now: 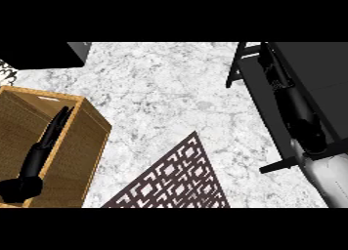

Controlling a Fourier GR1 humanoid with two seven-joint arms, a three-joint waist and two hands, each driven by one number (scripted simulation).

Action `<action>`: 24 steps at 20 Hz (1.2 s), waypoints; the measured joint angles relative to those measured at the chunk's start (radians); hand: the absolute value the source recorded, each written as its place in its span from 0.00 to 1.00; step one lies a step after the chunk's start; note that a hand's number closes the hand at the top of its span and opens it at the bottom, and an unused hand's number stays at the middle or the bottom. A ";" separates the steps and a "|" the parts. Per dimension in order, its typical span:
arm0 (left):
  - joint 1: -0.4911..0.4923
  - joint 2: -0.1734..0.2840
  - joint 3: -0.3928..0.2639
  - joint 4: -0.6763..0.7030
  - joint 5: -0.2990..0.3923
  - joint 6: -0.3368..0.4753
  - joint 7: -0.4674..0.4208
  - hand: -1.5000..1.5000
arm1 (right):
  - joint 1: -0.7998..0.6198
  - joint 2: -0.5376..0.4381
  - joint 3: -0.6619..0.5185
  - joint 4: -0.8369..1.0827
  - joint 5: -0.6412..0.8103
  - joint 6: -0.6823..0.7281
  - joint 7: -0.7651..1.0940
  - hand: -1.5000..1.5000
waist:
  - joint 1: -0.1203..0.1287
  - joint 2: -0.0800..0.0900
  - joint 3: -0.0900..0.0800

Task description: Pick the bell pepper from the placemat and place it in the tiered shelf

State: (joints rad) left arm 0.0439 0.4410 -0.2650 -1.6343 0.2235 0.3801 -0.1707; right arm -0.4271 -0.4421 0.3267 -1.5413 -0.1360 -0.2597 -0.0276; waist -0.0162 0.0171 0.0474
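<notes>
A dark patterned placemat (pixel 178 178) is lying flat on the marbled bench, low centre; the black tiered shelf (pixel 317 93) is standing at right; no bell pepper is showing

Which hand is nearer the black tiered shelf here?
Right. The right hand stretches over the tiered shelf at the view's right; the left hand shows over the wooden box, far left of the shelf.

The counter (pixel 155 88) is white marble with grey veining. The placemat (pixel 178 178) is dark brown, cut through by a pale geometric lattice pattern. The box (pixel 83 146) at left is tan, with a woven wood-like grain and lighter rims. The shelf (pixel 307 68) is black. The right hand (pixel 296 105) is glossy black on a light grey forearm (pixel 339 180); the left hand (pixel 40 149) is black too.
</notes>
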 measured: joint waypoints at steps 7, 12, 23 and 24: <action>0.012 0.058 0.079 -0.058 0.063 0.000 0.110 0.50 | 0.089 0.032 -0.154 -0.151 -0.162 -0.106 0.099 1.00 | -0.089 -0.024 -0.003; 0.044 0.090 0.115 -0.082 0.131 -0.014 0.178 0.50 | 0.163 0.101 -0.212 -0.261 -0.281 -0.181 0.228 0.00 | -0.131 -0.024 -0.006; 0.005 0.114 0.135 -0.047 0.198 -0.038 0.257 0.50 | 0.305 -0.067 -0.220 -0.617 -0.387 -0.111 0.516 0.00 | -0.158 -0.017 -0.012; 0.000 0.114 0.134 -0.042 0.199 -0.038 0.260 0.50 | 0.315 -0.108 -0.211 -0.640 -0.385 -0.089 0.558 0.00 | -0.158 -0.016 -0.013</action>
State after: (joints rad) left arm 0.0436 0.5552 -0.1305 -1.6766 0.4225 0.3421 0.0892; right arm -0.1119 -0.5499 0.1161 -2.1817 -0.5214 -0.3489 0.5309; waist -0.1741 0.0010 0.0340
